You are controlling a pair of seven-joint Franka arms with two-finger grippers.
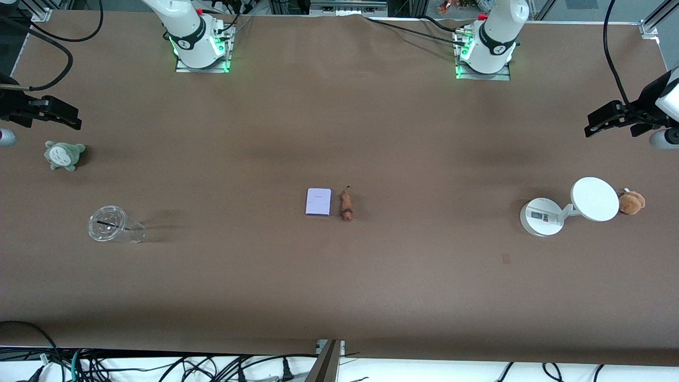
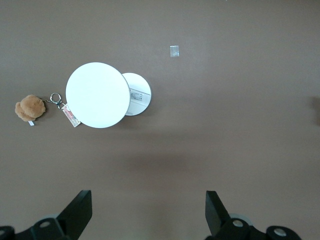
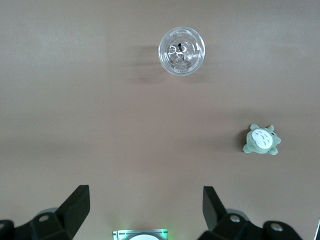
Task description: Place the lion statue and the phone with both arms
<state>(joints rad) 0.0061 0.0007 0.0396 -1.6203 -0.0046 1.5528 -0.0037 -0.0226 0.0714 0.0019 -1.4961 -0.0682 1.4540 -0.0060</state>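
Brown table (image 1: 339, 276) before me — phone (image 1: 318, 201) beside lion statue (image 1: 347, 206) at center; left gripper (image 2: 148, 212) and right gripper (image 3: 146, 210) wait spread wide, empty.

Right wrist view only: right gripper (image 3: 145, 210) hangs over bare brown surface (image 3: 100, 125), both fingers (image 3: 75, 205) set wide apart w/ nothing between them. Clear plastic cup (image 3: 181, 51) w/ lid seen from above, upright, dark straw hole in lid. Grey-green plush (image 3: 261, 140) w/ white belly lies face up, at approx 4 o'clock from cup, well apart from it. Green-lit robot base (image 3: 140, 235) shows at frame edge between the fingers
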